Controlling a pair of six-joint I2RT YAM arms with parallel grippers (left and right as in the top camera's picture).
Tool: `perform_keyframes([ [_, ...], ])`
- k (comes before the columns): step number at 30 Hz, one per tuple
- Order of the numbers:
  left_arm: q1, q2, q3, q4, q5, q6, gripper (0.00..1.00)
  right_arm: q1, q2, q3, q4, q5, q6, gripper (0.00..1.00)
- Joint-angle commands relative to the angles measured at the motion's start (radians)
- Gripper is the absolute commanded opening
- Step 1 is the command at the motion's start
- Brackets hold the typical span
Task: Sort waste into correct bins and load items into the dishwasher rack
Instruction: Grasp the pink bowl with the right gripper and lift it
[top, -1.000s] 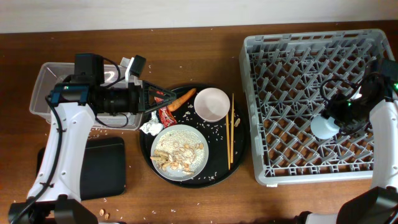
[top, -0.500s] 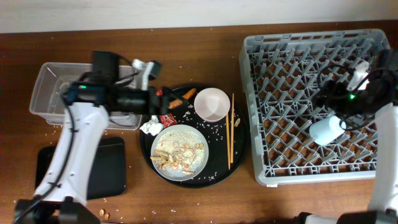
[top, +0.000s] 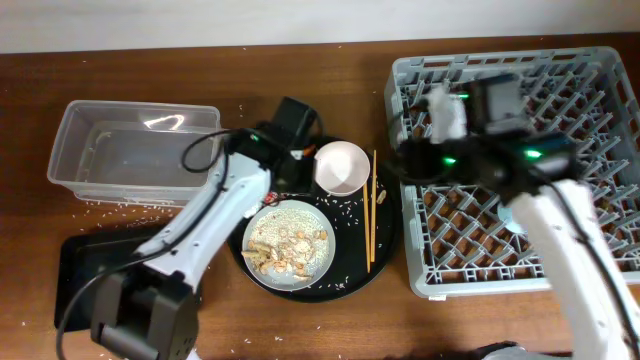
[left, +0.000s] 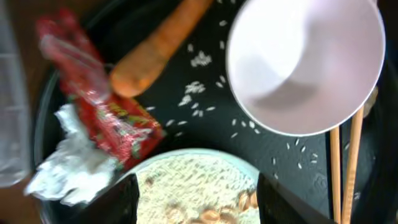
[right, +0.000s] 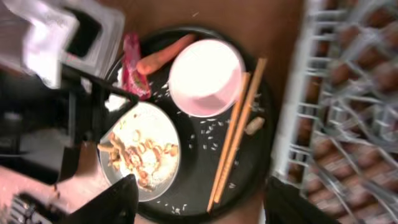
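Note:
On the round black tray (top: 385, 250) are the white-pink bowl (top: 340, 167), the chopsticks (top: 370, 210) and the plate of rice scraps (top: 290, 245). My left gripper (top: 283, 185) is open and empty above the plate's far edge (left: 199, 186). Its view shows the red wrapper (left: 93, 106), white tissue (left: 68, 168), carrot (left: 155, 46) and bowl (left: 305, 62). My right gripper (top: 398, 167) is open and empty over the left edge of the grey rack (top: 500, 80). Its view shows the bowl (right: 205, 78) and chopsticks (right: 233, 137). My right arm hides the cup.
The clear tub (top: 130, 150) stands at the back left with the shallow black tray (top: 75, 270) in front of it. Rice grains lie scattered on the round tray and on the table near the tub. My left arm hides the wrapper, tissue and carrot from overhead.
My left gripper has come down lower over the round tray. My right gripper has left the cup in the rack and moved left to the rack's left edge.

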Motion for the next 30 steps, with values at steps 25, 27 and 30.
perform_keyframes([
  [25, 0.312, -0.604, 0.259, -0.552, -0.070, -0.022, 0.99, 0.149, 0.375, 0.064, 0.223, 0.310, 0.161, 0.04],
  [27, 0.312, -0.604, 0.259, -0.552, -0.070, -0.022, 0.99, 0.149, 0.284, 0.079, 0.187, 0.420, 0.161, 0.04],
  [30, 0.312, -0.604, 0.259, -0.552, -0.070, -0.022, 0.99, 0.146, 0.092, 0.080, 0.137, 0.901, 0.162, 0.04],
])
